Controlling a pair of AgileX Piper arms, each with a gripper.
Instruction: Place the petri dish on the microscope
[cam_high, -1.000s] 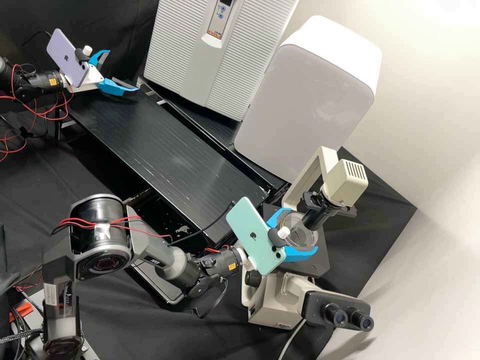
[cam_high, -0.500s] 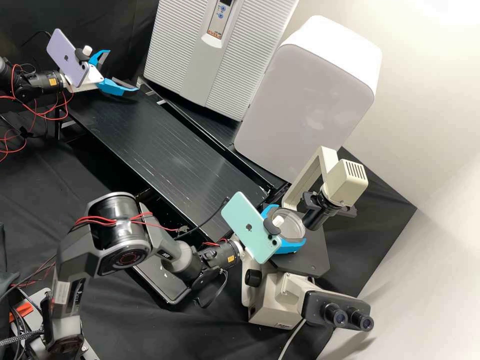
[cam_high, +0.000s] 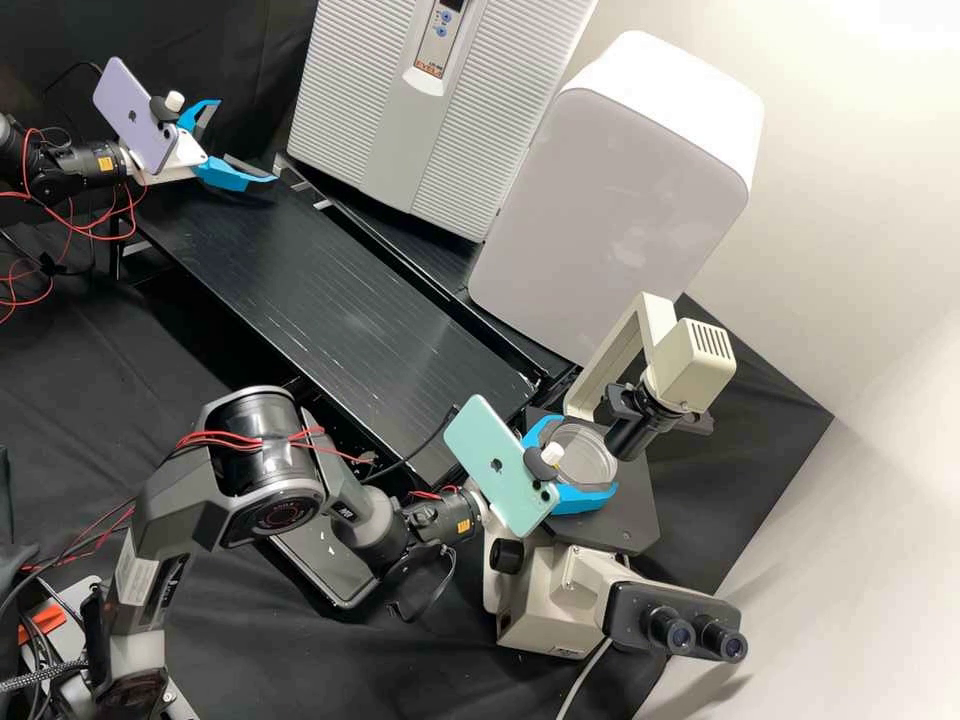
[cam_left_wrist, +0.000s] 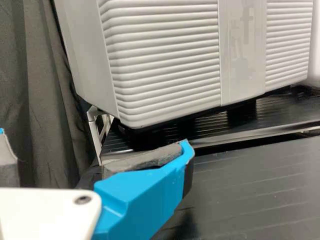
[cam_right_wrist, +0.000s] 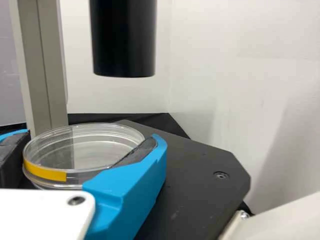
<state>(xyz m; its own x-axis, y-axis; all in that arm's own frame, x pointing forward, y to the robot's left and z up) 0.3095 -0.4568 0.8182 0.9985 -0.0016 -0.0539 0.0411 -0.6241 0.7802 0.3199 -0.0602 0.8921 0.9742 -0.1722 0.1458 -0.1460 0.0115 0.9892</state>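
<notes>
Right end effector (cam_high: 588, 454) in a pinch on the petri dish (cam_high: 582, 440), farther from the microscope tube (cam_high: 630, 438) than a second ago

A lab, shown by the microscope (cam_high: 555, 600) and the petri dish (cam_high: 588, 452) over its stage (cam_high: 632, 520)

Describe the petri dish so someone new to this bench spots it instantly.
Find the beige microscope beside the tall white cabinet, then its flat black stage. Over that stage, between the right gripper's blue fingers, is the petri dish. Unlike the opaque black tube nearby, it's clear, round and shallow, with a yellow strip on its side.
</notes>
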